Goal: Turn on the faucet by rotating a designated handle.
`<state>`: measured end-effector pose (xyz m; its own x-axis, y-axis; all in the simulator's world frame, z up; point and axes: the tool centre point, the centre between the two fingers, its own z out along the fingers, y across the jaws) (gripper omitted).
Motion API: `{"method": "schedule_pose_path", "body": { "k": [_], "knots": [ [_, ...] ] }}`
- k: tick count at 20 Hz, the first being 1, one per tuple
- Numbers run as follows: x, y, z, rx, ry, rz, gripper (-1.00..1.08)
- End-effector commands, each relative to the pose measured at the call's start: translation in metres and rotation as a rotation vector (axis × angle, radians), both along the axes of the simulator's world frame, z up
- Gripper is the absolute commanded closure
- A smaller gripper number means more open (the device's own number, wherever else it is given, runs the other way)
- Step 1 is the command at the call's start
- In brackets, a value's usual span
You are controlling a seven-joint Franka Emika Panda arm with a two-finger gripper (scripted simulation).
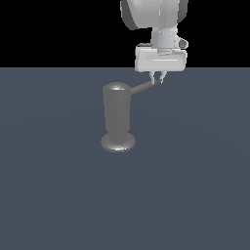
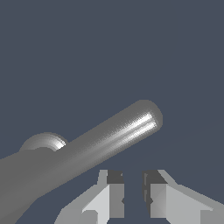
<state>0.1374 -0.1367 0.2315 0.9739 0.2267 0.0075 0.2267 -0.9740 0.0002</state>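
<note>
1. Faucet (image 1: 117, 114) stood upright on the bench (image 1: 58, 195), near the middle of the exterior view; long axis vertical, rounded top up, wider disc foot flat on the surface.
2. Handle (image 1: 142, 88) stuck out sideways from the faucet's upper part, toward the exterior view's right and tilted slightly upward; long axis close to horizontal.
3. Handle's rounded tip ended right at the gripper (image 1: 158, 76), well clear of the faucet body.
4. Gripper hung from the white arm (image 1: 161, 29) above, pointing straight down, fingertips at the handle's far end.
5. In the exterior view the fingers (image 1: 156, 77) looked close together at the tip; contact with the rod could not be told there.
6. In the wrist view the handle (image 2: 109, 140) ran as a thick diagonal rod, its rounded tip free and bright-streaked, with the faucet's disc foot (image 2: 43, 142) peeking out behind its base end.
7. Wrist view showed the two fingers (image 2: 109, 192) spread with a narrow gap, nothing pinched between them; the gripper (image 2: 131, 189) sat just beside the rod rather than around it.
8. Whether either finger touched the handle could not be told.
</note>
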Motion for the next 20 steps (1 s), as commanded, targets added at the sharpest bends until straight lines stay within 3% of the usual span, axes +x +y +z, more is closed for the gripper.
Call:
{"method": "schedule_pose_path", "body": {
  "k": [1,20],
  "knots": [
    [0.008,0.006,-0.008,0.001,0.003,0.004,1.08],
    [0.042,0.015,-0.011,-0.001,0.007,-0.004,1.08]
  ]
}}
